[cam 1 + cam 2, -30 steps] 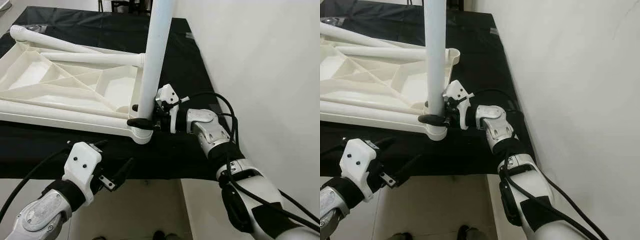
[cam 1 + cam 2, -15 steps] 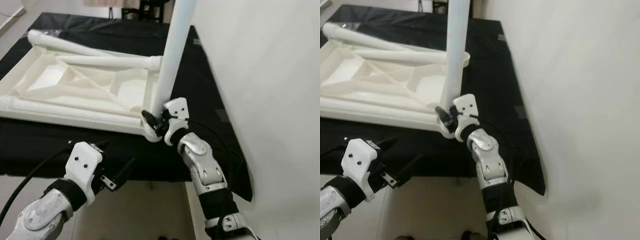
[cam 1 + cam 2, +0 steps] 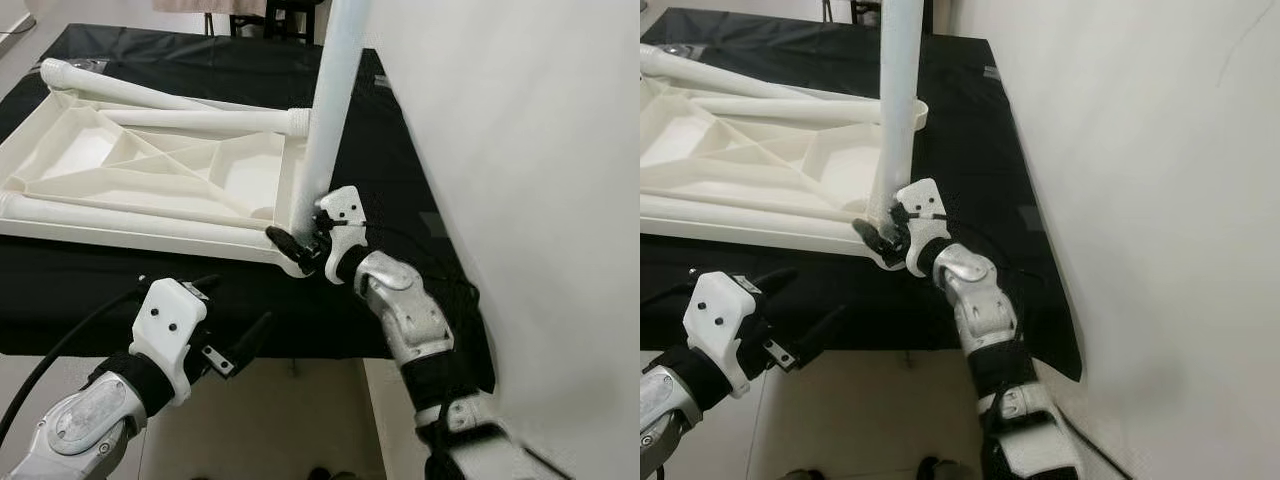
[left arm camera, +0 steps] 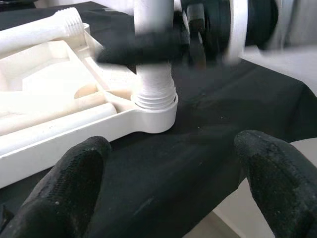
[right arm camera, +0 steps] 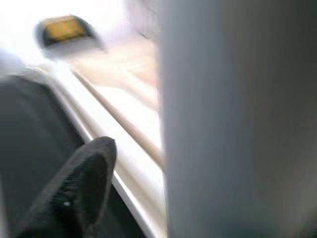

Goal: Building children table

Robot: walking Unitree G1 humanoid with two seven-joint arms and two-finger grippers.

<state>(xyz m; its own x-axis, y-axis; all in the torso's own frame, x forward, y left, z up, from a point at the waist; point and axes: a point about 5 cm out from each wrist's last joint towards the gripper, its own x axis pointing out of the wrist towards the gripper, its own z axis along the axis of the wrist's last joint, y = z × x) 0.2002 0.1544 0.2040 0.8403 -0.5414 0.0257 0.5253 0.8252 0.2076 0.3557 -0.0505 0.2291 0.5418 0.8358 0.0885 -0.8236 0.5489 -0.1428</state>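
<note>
Left eye view: the right gripper (image 3: 296, 243) is open around the upright white plastic table leg (image 3: 325, 120) at the near corner socket of the upturned white tabletop (image 3: 60, 150); the left gripper (image 3: 232, 330) hovers open, empty.

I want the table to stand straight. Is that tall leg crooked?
Yes, a bit. The upright leg leans sideways in its corner socket of the upside-down tabletop, threads showing. The right gripper is open around its base.

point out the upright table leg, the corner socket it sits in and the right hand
upright table leg (image 3: 322, 140), left eye view, mid shaft
corner socket (image 4: 157, 113), left wrist view, round collar
right hand (image 3: 296, 241), left eye view, between fingertips
</note>
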